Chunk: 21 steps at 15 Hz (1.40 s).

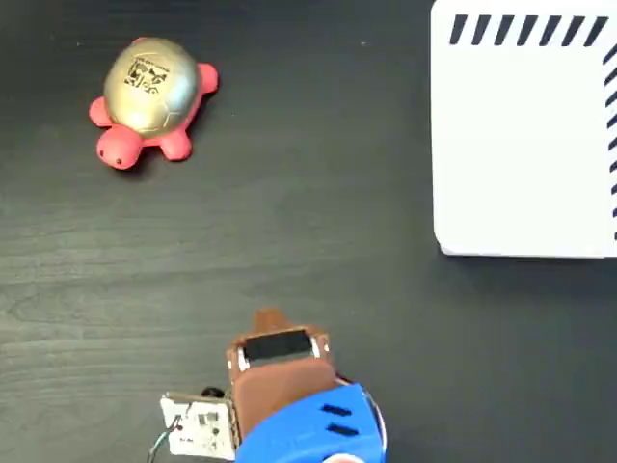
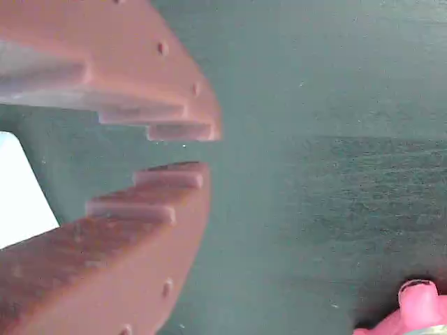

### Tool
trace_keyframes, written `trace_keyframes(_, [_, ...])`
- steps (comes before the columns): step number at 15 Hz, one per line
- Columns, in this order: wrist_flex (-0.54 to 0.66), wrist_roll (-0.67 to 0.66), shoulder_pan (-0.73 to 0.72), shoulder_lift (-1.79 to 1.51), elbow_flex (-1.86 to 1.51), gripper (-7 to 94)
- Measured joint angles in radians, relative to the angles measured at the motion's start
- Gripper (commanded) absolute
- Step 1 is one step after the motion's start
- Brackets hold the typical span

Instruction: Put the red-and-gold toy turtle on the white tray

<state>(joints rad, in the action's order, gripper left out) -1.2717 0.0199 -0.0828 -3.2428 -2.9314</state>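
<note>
Dark wood-grain table (image 1: 318, 222) is seen from above in the fixed view. The red-and-gold toy turtle (image 1: 152, 99) is found near the far left corner of the table, resting upright on its feet, its gold shell with a black printed mark facing up and its head turned toward the near left. The white tray (image 1: 525, 145) is laid flat at the far right corner, with black diagonal stripes along its top and right edges; it is well apart from the turtle. The gripper (image 1: 270, 321) is seen at the near edge, about midway across, carried on a blue arm (image 1: 313, 429), touching neither thing. In the wrist view the 2 brown toothed fingers (image 2: 140, 230) are parted by a narrow gap, with nothing held between them (image 2: 192, 150). A pink foot of the turtle (image 2: 412, 310) is caught at the lower right corner of the wrist view.
</note>
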Motion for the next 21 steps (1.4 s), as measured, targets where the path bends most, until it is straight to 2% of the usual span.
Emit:
trace_keyframes(18, [0.0,-0.015,-0.02,0.003,0.0,0])
trace_keyframes(20, [0.026,-0.037,-0.054,0.06,0.0,0])
trace_keyframes(21, [0.08,-0.057,-0.064,0.13,0.003,0])
